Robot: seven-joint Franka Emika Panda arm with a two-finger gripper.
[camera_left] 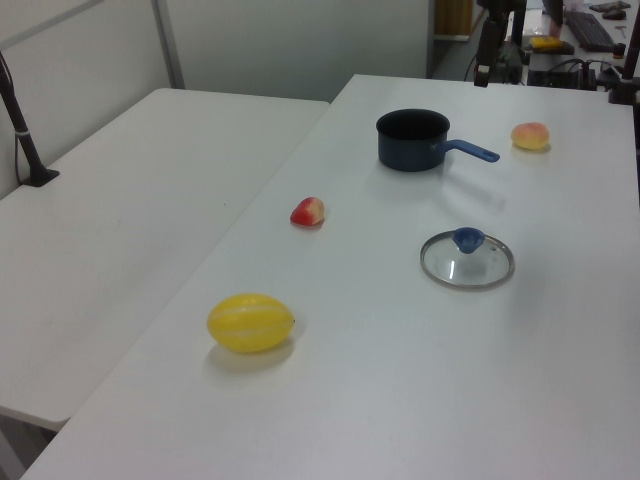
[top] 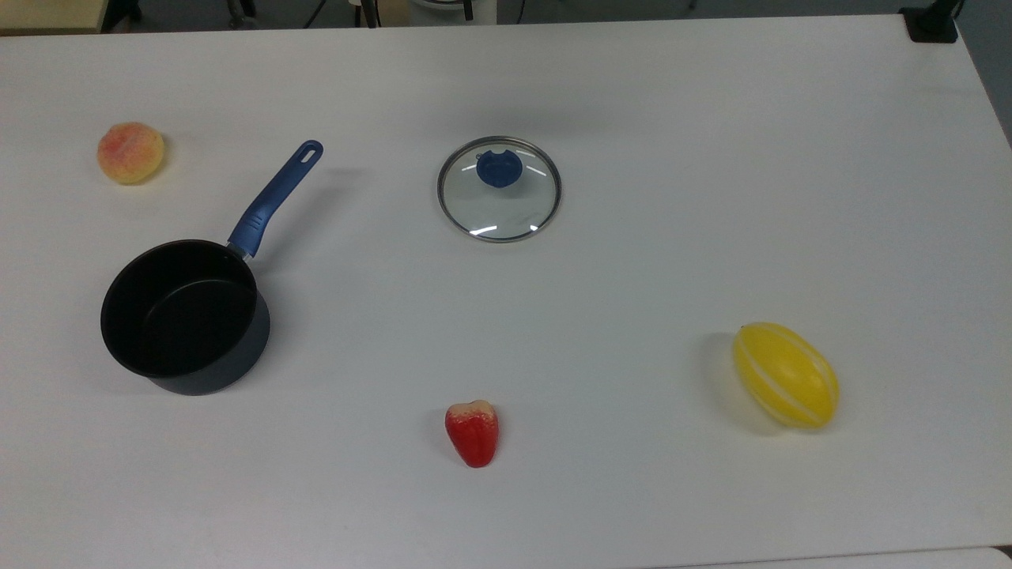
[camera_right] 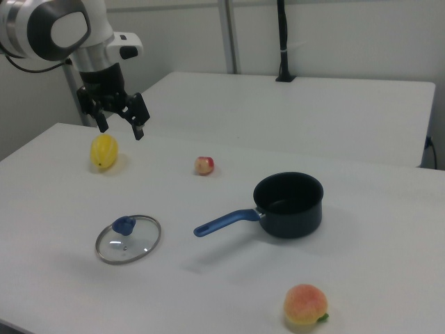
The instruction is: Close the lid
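Observation:
The lid [top: 500, 190] is a round clear glass disc with a metal rim and a blue knob, lying flat on the white table near the middle; it also appears as the lid [camera_left: 467, 259] and the lid [camera_right: 128, 239]. The black saucepan [top: 186, 316] with a blue handle stands uncovered at the top view's left, well apart from the lid, seen too as the saucepan [camera_left: 412, 138] and the saucepan [camera_right: 288, 204]. My gripper [camera_right: 120, 128] hangs open high above the table at the right view's upper left, far above the lid, with nothing between its fingers.
An orange peach [top: 130, 152] lies beyond the pan at the top view's far left. A red fruit [top: 473, 432] sits near the front edge, and a yellow melon [top: 786, 374] lies at the top view's right. A second white table [camera_left: 130, 210] adjoins.

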